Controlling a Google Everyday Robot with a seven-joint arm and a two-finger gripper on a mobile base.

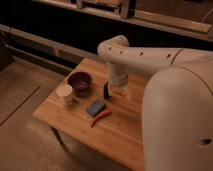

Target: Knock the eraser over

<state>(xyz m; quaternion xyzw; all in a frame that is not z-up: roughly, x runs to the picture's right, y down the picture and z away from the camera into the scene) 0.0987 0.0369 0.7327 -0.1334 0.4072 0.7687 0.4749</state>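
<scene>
The eraser (106,90) is a small black block standing upright on the wooden table (120,135), just right of the dark bowl (80,81). My gripper (115,88) hangs below the white wrist cylinder, close beside the eraser on its right. The big white arm reaches in from the right and covers the table's right side.
A beige cup (64,93) stands left of the bowl. A flat blue-grey block (96,106) and a red-orange handled tool (101,117) lie in front of the eraser. The table's near edge runs lower left, with floor beyond. A dark wall with rails runs behind.
</scene>
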